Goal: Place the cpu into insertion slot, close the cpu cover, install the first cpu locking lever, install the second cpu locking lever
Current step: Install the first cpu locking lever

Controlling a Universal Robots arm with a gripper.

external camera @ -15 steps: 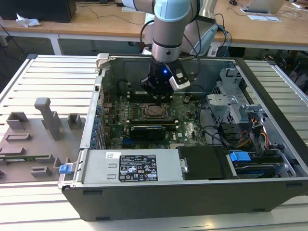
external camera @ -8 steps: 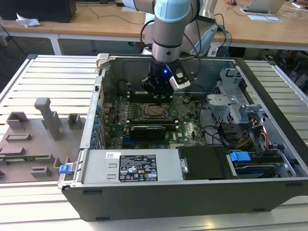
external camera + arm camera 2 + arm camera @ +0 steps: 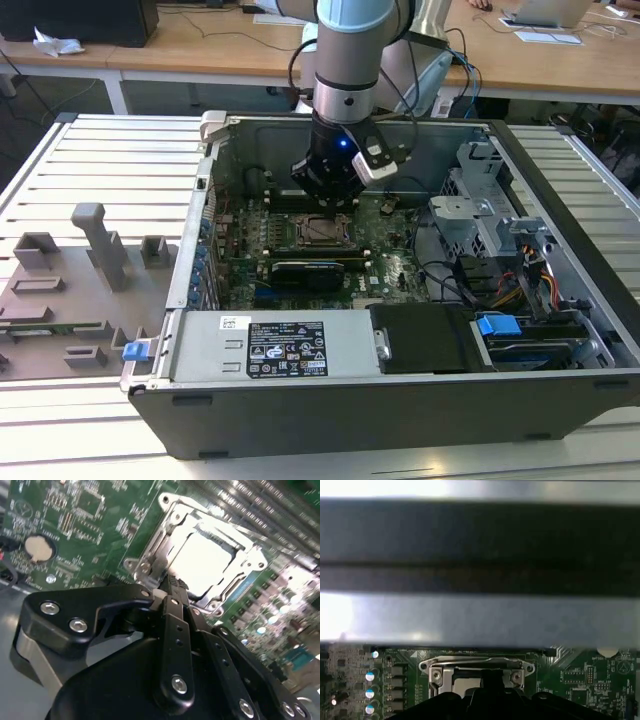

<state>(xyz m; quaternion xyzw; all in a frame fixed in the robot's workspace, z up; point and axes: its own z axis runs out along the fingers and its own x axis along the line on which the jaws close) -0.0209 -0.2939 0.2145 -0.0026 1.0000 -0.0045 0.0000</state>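
tool (image 3: pixel 170 587): fingers pinched together, tip low at the socket's edge; nothing is gripped.
cpu (image 3: pixel 202 560): seated flat in the insertion slot (image 3: pixel 322 230), mid motherboard (image 3: pixel 385 262).
cpu cover (image 3: pixel 165 530): down around the chip, framing it.
likely reason for pose: narrow closed tip suits pushing a locking lever.

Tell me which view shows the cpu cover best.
The second wrist view: the cpu cover lies flat around the chip, near and well lit. The first wrist view catches one edge; the exterior view shows it small under the end effector.
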